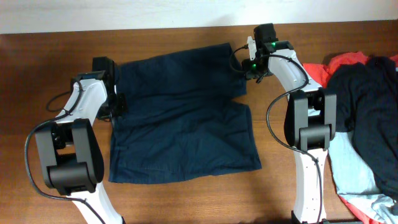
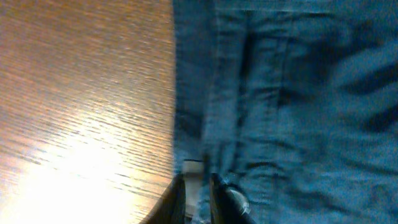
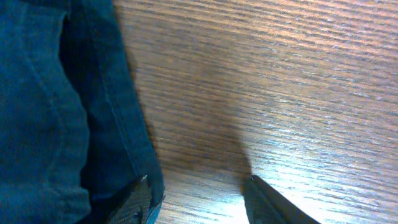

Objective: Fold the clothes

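**Shorts flat, a gripper at each end**

The shorts [image 1: 183, 118] lay spread flat in the middle of the table [image 1: 186, 202], waistband left, legs right. The left gripper [image 2: 196, 196] sat at the waistband edge, its fingers nearly together with cloth between them; whether it pinched could not be told. The right gripper [image 3: 199, 202] stood spread at the far leg's corner, one finger at the hem and the other over bare wood.

Brown wooden table [image 1: 37, 74] — white wall [image 1: 124, 12] behind, soft glare
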Tool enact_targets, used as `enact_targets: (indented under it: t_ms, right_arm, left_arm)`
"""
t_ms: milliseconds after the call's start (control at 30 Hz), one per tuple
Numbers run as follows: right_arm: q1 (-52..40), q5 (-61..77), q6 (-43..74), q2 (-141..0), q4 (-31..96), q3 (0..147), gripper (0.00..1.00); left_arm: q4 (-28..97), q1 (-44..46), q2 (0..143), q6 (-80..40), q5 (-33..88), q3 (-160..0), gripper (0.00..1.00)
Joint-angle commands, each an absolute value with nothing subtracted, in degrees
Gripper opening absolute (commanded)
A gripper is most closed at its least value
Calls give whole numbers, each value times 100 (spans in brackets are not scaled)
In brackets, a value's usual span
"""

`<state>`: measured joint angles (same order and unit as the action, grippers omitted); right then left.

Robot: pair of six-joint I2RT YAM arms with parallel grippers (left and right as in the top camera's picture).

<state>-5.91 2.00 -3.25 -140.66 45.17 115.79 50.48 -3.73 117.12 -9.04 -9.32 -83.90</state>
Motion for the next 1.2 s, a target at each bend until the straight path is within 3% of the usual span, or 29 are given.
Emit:
enact_targets:
  t_ms: [0, 133, 200, 467, 700, 1167]
  right_arm:
    - [-366, -62, -316, -14547, 4689, 11603, 63]
    - [-366, 64, -403, -14396, 5299, 12326, 82]
    - [-366, 231, -491, -14379, 5747, 12792, 87]
    - [-366, 349, -493, -14372, 7900, 14171, 88]
    - [-368, 506, -493, -14374, 9633, 14029, 89]
    - [-386, 1017, -902, -14370, 9664, 13144, 87]
  left_arm:
    - [5059, -390, 11719, -958, -1138, -8335, 35]
    - [5052, -390, 11719, -956, -1048, -8335, 66]
    - [5019, -390, 11719, -958, -1007, -8335, 72]
    - [4954, -390, 11719, -958, -989, -8335, 76]
    - [4908, -390, 11719, -958, -989, -8335, 81]
    - [4862, -390, 11719, -958, -705, -8335, 81]
